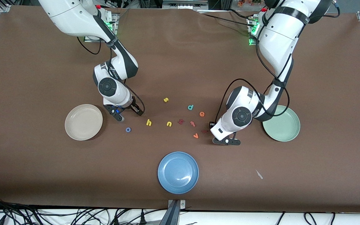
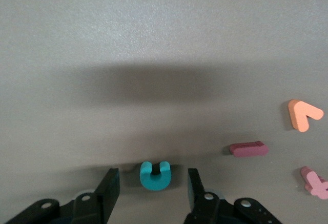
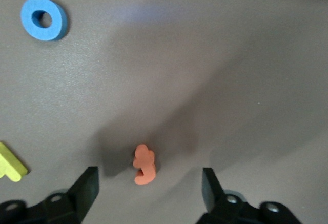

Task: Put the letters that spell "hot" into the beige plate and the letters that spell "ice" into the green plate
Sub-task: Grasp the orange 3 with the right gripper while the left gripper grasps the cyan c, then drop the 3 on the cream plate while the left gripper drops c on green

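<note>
Left hand [image 2: 154, 193] sits low on the counter, fingers open around the teal c [image 2: 154, 175], near the green plate [image 1: 289, 132]. Right hand [image 3: 148, 193] gapes over the orange t [image 3: 144, 164] beside the beige plate [image 1: 73, 131]. Foam letters look light and squashy; pinch flat sides gently

Blue plate [image 1: 178, 172] sits nearest the front camera on the brown table [image 1: 180, 47]. Farther up lie a yellow "s" [image 1: 166, 100], teal "d" [image 1: 190, 107], yellow "n" [image 1: 169, 124] and orange "v" [image 1: 196, 136].
</note>
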Robot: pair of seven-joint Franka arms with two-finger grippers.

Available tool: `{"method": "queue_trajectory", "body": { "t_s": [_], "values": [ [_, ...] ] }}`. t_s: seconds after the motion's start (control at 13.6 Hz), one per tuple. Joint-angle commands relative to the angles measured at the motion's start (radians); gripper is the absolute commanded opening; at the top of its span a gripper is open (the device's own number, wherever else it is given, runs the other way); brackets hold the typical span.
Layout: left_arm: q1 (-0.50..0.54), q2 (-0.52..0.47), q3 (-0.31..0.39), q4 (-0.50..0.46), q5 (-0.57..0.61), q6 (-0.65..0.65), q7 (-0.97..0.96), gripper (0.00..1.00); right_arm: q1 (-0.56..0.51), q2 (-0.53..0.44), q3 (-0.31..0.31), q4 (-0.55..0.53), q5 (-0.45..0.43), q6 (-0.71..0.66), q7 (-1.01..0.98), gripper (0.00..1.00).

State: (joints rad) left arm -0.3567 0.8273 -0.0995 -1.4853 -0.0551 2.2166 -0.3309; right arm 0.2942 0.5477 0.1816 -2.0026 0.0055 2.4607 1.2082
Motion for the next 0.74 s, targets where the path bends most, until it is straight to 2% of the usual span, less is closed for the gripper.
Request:
{"method": "queue_trajectory", "body": {
  "t_s": [0.0, 0.15, 0.37, 0.66],
  "values": [
    [-0.01, 0.006, 0.004, 0.005, 0.031, 0.011, -0.022, 0.52, 0.005, 0.021, -0.004, 0.024, -0.006, 0.004, 0.016, 0.86],
    [-0.011, 0.007, 0.004, 0.0, 0.031, 0.011, -0.022, 0.42, 0.005, 0.027, -0.004, 0.024, -0.006, 0.012, 0.016, 0.78],
    [-0.01, 0.004, 0.004, 0.002, 0.031, 0.009, -0.017, 0.12, 0.003, 0.029, -0.005, 0.024, -0.006, 0.015, 0.016, 0.58],
    [0.016, -0.017, 0.009, 0.011, 0.031, -0.029, -0.001, 0.12, 0.003, 0.029, -0.005, 0.024, -0.006, 0.015, 0.016, 0.32]
  ]
}}
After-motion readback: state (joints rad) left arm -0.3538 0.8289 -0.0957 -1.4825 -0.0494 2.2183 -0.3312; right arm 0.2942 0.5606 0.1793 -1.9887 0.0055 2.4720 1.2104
